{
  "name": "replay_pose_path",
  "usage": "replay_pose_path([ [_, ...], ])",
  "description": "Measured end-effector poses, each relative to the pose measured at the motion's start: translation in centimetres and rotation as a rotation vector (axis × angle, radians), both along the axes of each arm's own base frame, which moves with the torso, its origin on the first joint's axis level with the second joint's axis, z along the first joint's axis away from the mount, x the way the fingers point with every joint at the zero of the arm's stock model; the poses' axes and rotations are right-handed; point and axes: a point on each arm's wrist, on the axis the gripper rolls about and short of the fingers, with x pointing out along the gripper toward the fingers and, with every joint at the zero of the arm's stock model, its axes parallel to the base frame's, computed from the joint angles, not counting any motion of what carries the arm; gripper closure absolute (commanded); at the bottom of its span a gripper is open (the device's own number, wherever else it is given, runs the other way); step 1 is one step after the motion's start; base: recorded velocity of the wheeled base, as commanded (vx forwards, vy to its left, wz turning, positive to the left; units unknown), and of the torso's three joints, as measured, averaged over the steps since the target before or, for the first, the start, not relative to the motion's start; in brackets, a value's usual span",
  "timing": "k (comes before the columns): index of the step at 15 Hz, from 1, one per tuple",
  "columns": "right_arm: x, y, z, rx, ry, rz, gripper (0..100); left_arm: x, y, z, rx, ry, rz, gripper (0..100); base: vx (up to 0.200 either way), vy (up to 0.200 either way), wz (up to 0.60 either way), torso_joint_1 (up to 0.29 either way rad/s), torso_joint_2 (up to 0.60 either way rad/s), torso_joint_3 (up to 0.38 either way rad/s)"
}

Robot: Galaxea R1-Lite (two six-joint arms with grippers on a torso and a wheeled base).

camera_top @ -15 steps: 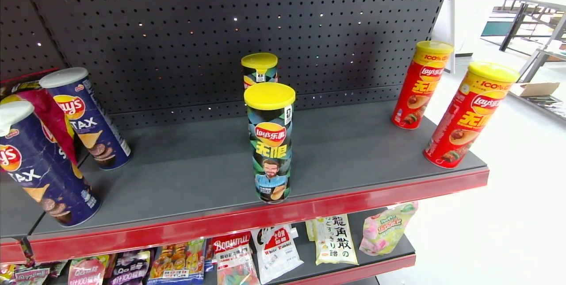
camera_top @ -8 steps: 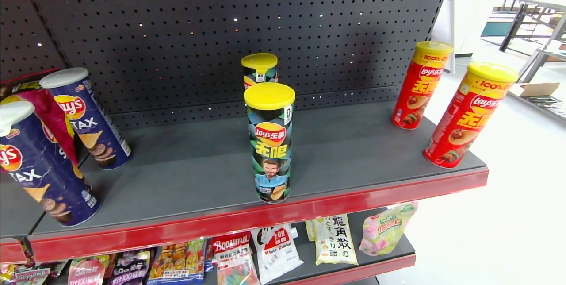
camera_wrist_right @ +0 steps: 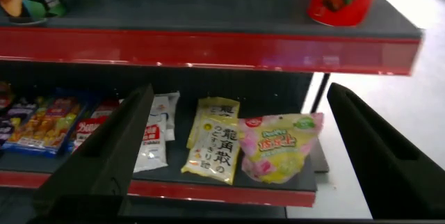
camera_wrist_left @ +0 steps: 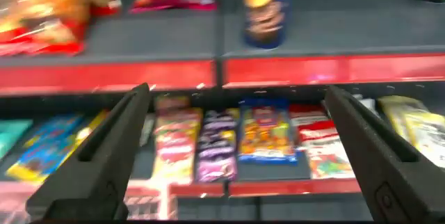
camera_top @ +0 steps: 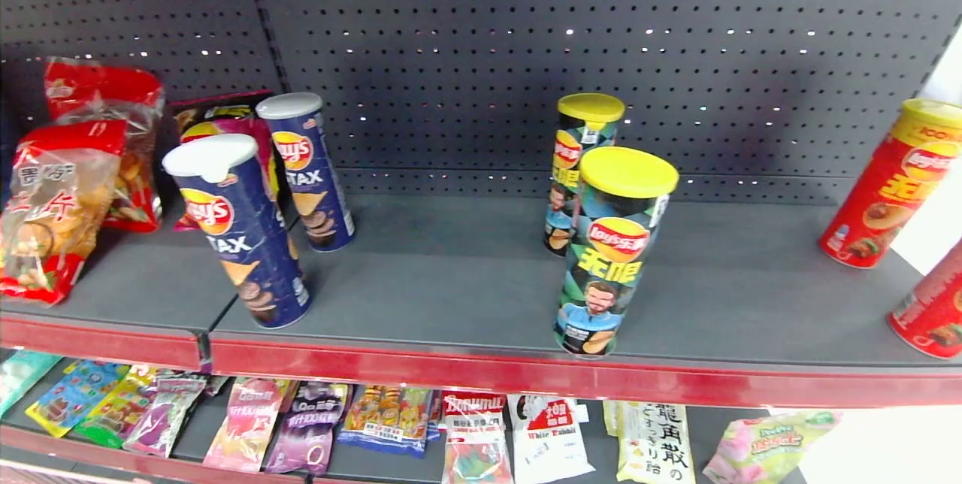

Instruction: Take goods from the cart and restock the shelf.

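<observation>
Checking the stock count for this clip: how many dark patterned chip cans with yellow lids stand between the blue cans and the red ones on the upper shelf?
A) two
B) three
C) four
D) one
A: a front can stands at the edge of the shelf, and a rear can stands just behind it.

The dark grey shelf (camera_top: 466,273) with a red front lip carries two upright navy chip cans (camera_top: 240,232) toward its left. Two yellow-lidded green cans (camera_top: 612,251) stand one behind the other at centre, with two red cans (camera_top: 887,183) at the right end and red snack bags (camera_top: 52,206) at the far left. The lower shelf (camera_wrist_right: 229,195) holds flat candy packets (camera_top: 391,420).
</observation>
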Motion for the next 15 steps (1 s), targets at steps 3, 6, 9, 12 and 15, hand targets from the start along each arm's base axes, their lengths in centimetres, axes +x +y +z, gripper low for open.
replay_pose_path([
  [3, 0.0, 0.0, 0.0, -0.009, 0.0, 0.002, 0, -0.2, 0.0, -0.6, 0.001, -0.007, -0.002, 0, 0.0, 0.0, 0.0, 0.0, 0.0, 0.0],
  [6, -0.1, 0.1, 0.7, -0.005, -0.019, 0.052, 0, -0.3, 0.1, -1.3, 0.002, -0.01, 0.0, 0, 0.0, 0.0, 0.0, 0.0, 0.0, 0.0],
  [9, -0.1, 0.1, 5.1, 0.035, -0.037, 0.143, 0, 0.0, 0.0, -2.3, 0.011, 0.014, 0.0, 0, 0.0, 0.0, 0.0, 0.0, 0.0, 0.0],
  [12, 2.5, 0.4, 9.0, -0.052, 0.06, 0.307, 0, 0.5, -0.1, -3.6, 0.018, 0.029, -0.005, 0, 0.0, 0.0, 0.0, 0.0, 0.0, 0.0],
  [15, 6.6, 1.3, 10.5, -0.147, 0.209, 0.413, 0, 1.3, -0.3, -4.6, -0.006, -0.047, -0.009, 0, 0.0, 0.0, 0.0, 0.0, 0.0, 0.0],
])
